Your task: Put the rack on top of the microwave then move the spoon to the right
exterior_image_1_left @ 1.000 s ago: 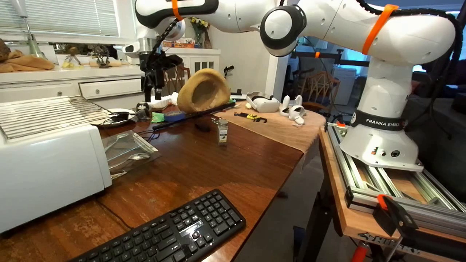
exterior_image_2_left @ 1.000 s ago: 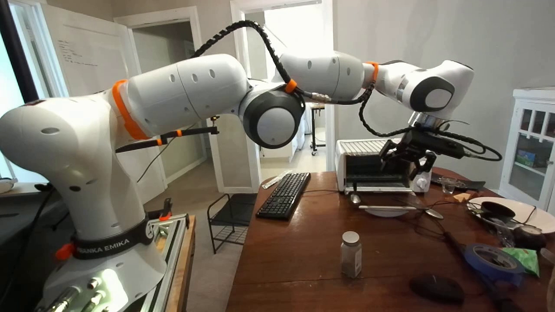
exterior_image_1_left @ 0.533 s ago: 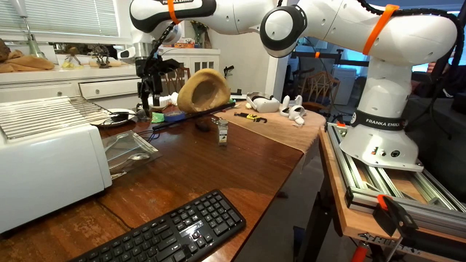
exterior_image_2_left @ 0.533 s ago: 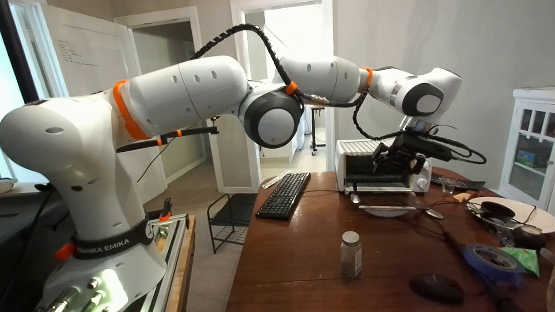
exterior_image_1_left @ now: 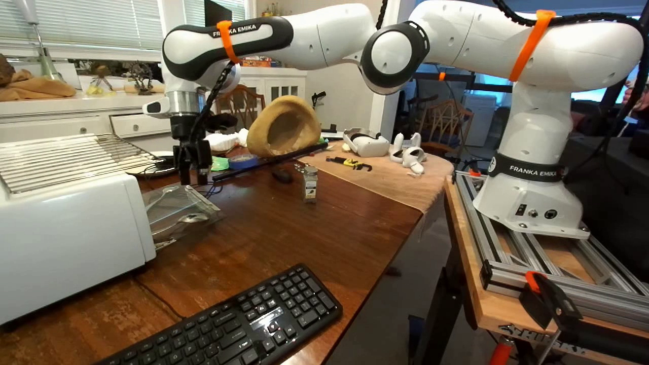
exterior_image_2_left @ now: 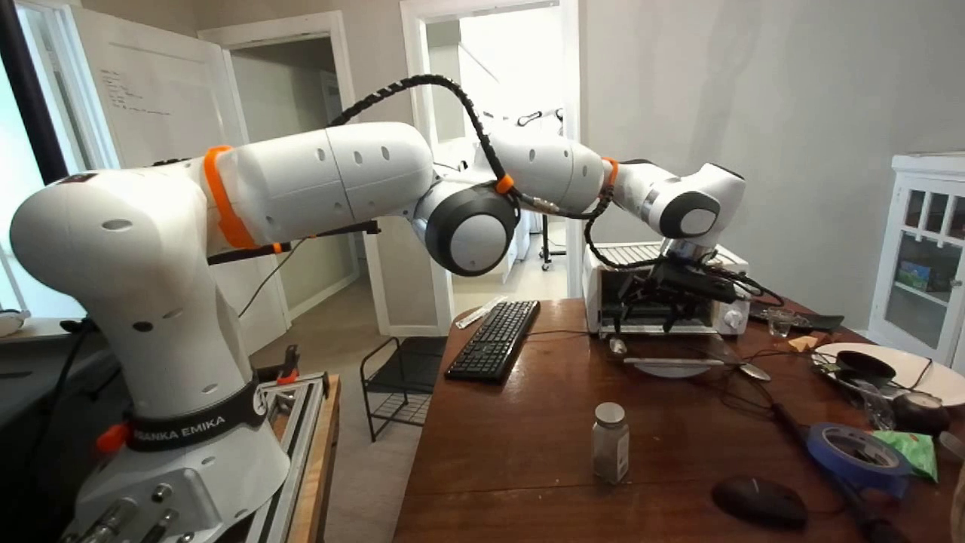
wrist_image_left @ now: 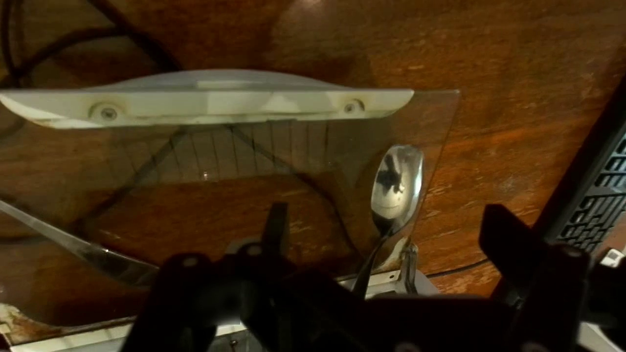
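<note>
White is filling the lower left of an exterior view, where the microwave (exterior_image_1_left: 71, 248) is standing on the brown wooden surface (exterior_image_1_left: 263, 228) and the silver wire rack (exterior_image_1_left: 50, 162) is lying flat across its top. In both exterior views I am seeing my arm (exterior_image_2_left: 377, 170) reaching out over the surface, with the tool (wrist_image_left: 387, 209) hanging down in front of the microwave, above the lowered glass door (wrist_image_left: 274, 161). My wrist view is showing the two fingers (wrist_image_left: 511, 239) standing well apart, and a spoon (wrist_image_left: 397, 188) is appearing between them; its bowl is resting on the glass near one side edge, its handle running back toward the microwave. How near the fingertips are hovering to that spoon, I cannot tell from here. A second spoon (exterior_image_2_left: 754, 371) is lying toward the opposite side of the door, its bowl sitting just past the end of the pale door handle (wrist_image_left: 274, 105). In an exterior view a lidded jar (exterior_image_2_left: 611, 445) is standing upright in front of the microwave, with a blue tape roll (exterior_image_2_left: 852, 473) and a black mouse (exterior_image_2_left: 760, 501) lying to its right, while a black keyboard (exterior_image_2_left: 494, 343) is lying near the microwave.
</note>
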Robot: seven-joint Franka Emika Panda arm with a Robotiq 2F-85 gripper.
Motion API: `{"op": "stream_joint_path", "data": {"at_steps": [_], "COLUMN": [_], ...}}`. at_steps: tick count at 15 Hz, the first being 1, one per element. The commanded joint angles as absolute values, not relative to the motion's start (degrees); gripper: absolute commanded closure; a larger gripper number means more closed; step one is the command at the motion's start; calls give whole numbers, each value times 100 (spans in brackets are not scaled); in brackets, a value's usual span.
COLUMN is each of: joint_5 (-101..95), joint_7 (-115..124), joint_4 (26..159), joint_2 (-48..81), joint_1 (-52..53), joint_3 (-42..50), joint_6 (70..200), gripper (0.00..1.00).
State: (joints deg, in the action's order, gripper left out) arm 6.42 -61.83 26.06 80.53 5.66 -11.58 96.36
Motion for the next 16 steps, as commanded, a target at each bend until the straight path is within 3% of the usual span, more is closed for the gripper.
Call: {"op": "stream_joint_path", "data": {"at_steps": [1,6,11,12,16], "joint_5": [676,742,693,696,689], "joint_7": [-5995,-5739,-5421,-5378,-5239], "joint_4": [2420,2453,2464,2463,2704], "joint_2": [8347,8524,8636,8646,8505], "joint_1": [784,1031,1153,1155,1153], "joint_3": [-1172,-1307,-1287,-1290,-1224], "joint_6": [10150,10460,10606,10611,10808], "gripper": [0,0,16,12,35]}}
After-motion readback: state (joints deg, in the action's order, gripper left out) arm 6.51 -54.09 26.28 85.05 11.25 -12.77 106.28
